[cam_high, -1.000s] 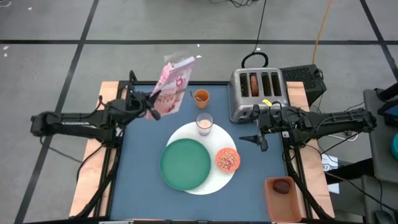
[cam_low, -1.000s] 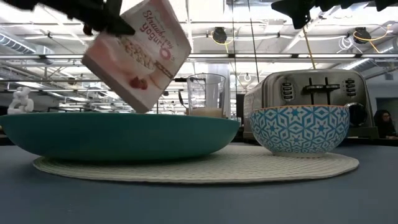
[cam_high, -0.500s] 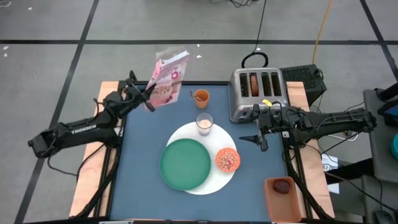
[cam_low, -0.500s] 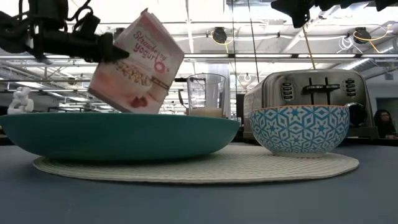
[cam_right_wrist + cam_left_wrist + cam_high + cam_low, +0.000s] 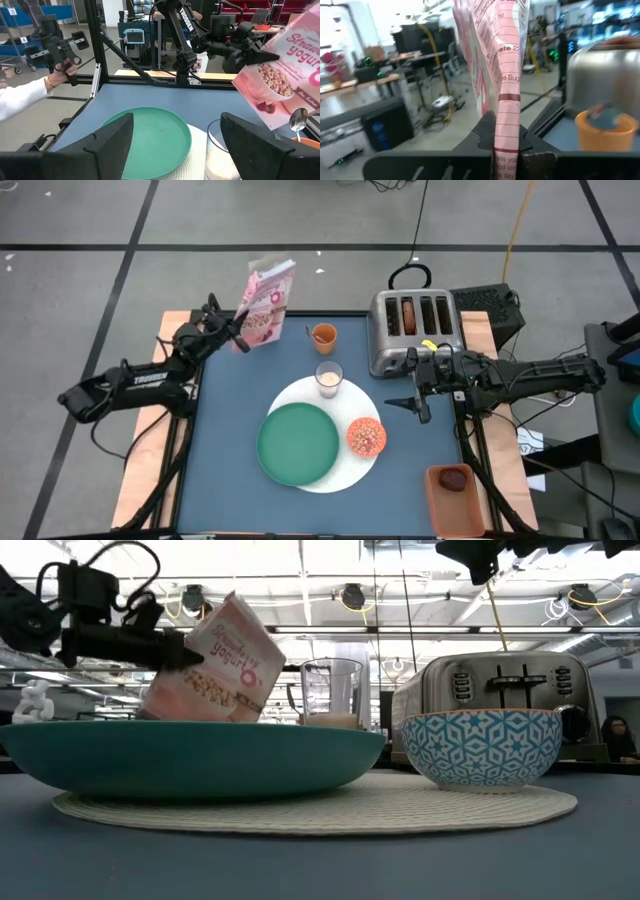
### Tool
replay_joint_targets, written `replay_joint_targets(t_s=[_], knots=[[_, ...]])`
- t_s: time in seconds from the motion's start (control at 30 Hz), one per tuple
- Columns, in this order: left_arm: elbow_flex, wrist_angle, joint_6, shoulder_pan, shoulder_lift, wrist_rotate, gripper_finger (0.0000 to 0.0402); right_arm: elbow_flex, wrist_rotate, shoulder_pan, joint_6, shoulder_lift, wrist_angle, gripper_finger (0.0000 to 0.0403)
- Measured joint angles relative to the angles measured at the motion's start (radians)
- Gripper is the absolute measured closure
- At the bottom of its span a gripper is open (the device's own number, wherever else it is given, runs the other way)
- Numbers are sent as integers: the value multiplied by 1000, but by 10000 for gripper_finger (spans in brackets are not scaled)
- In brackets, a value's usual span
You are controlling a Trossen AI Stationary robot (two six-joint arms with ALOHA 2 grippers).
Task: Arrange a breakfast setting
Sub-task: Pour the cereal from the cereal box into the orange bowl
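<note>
Pink cereal box (image 5: 266, 304) hung tilted over the far left corner of the blue table (image 5: 225, 440), its narrow edge pinched tight between the fingers of the left gripper (image 5: 240, 337) (the wrist view showed the box's side panel rising straight out of the clamp). Just beside the box, toward the toaster (image 5: 415, 328), stood the orange cup (image 5: 323, 335) with a metal spoon (image 5: 298, 120) in it, and nearer the middle the milk glass (image 5: 329, 377) sat at the far rim of the larger white disc (image 5: 352, 465). On that disc lay the green round plate (image 5: 298, 443) and, just clear of its right side, the small orange bowl (image 5: 366, 437), whose outside showed a blue and white pattern from table height. The right gripper (image 5: 412, 406) hovered above the table in front of the toaster, its fingers spread apart and holding nothing. At the near right corner the dark-red fruit (image 5: 454, 479) rested in an orange tray (image 5: 456, 505). A person's hand (image 5: 64, 70) gripped a controller beyond the table.
</note>
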Motion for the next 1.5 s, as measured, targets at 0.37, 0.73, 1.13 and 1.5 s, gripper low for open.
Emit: replay_joint_targets(t_s=[0.37, 0.73, 1.13, 1.5], knots=[[0, 125, 3, 93, 92, -1, 398, 0, 0, 0, 0, 0, 1, 112], [6, -1, -6, 99, 88, 21, 398, 0, 0, 0, 0, 0, 9, 112], [8, -60, -163, 92, 86, 42, 398, 0, 0, 0, 0, 0, 7, 112], [7, -71, -194, 91, 86, 41, 398, 0, 0, 0, 0, 0, 7, 112]])
